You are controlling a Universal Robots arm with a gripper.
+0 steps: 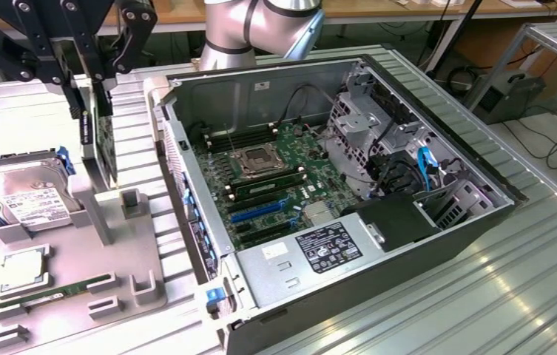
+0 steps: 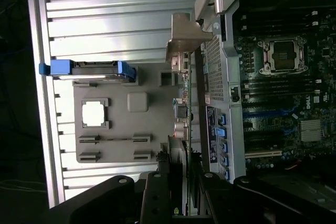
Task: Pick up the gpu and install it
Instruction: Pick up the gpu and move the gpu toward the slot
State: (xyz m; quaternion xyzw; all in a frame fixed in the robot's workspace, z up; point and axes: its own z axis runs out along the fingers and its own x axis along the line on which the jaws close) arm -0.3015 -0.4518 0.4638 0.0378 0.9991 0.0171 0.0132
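Tool (image 1: 89, 74) half closed, clamped on top edge of gpu (image 1: 98, 140); card stands on edge over grey holder (image 1: 120, 259) on desk (image 1: 476, 296), at nine o'clock of open case (image 1: 181, 170) in exterior view; judged best: hold it upright, grip firm, bracket (image 2: 186, 38) clear of case wall.

DELL legible on motherboard; print too small on silver hard drive's white label (image 1: 36, 207) and black power-supply sticker (image 1: 328, 248).
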